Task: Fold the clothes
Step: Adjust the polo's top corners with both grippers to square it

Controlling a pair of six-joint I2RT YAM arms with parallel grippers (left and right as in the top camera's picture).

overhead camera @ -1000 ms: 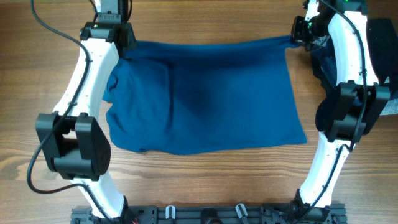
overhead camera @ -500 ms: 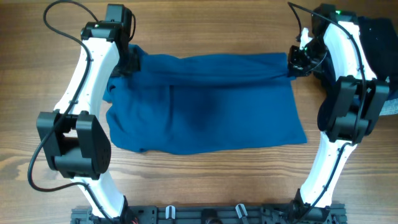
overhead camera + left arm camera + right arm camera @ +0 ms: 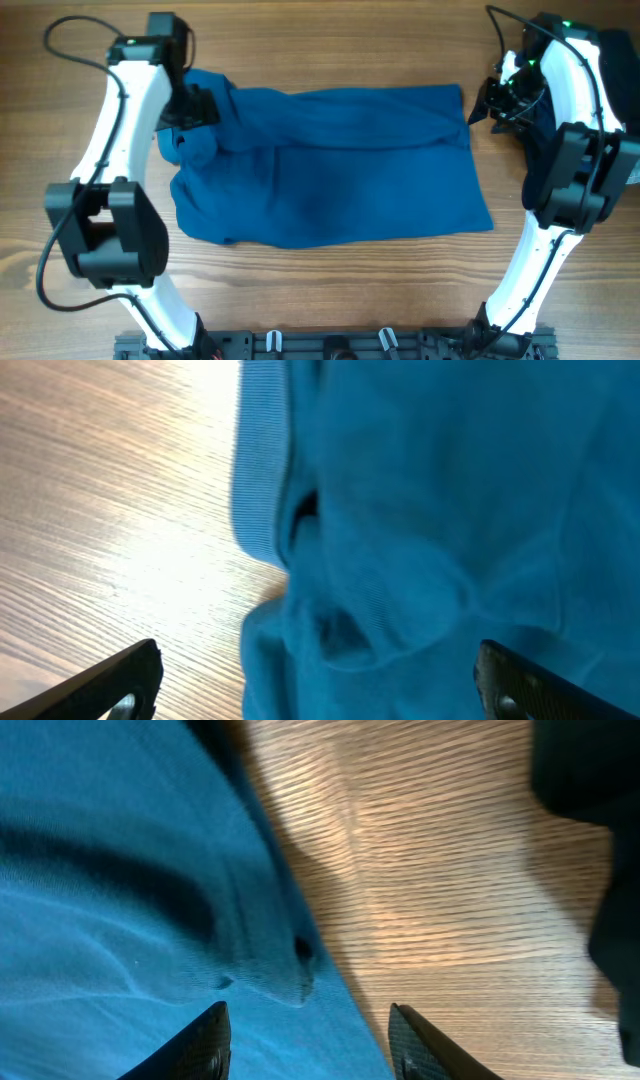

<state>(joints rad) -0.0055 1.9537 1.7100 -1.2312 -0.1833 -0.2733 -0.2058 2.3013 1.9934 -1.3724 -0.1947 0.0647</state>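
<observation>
Wooden table point(image 3: 330, 40), mostly bare. The blue shirt point(image 3: 330, 165) lies flat mid-table between the two arms, long axis left to right. Its far edge is folded toward the near side, making a doubled band along the far side, and it is bunched at the far left corner. A ribbed edge shows in the left wrist view point(image 3: 260, 460); can't tell which end the collar is at. A dark garment point(image 3: 622, 70) lies at the far right edge under the right arm, apart from the shirt. A black cable point(image 3: 70, 40) loops over the table's far left. Left gripper point(image 3: 205, 105) is above the bunched corner, jaws spread wide, holding nothing. Right gripper point(image 3: 480, 105) is just off the far right corner, jaws partly apart, fabric below, nothing pinched.
</observation>
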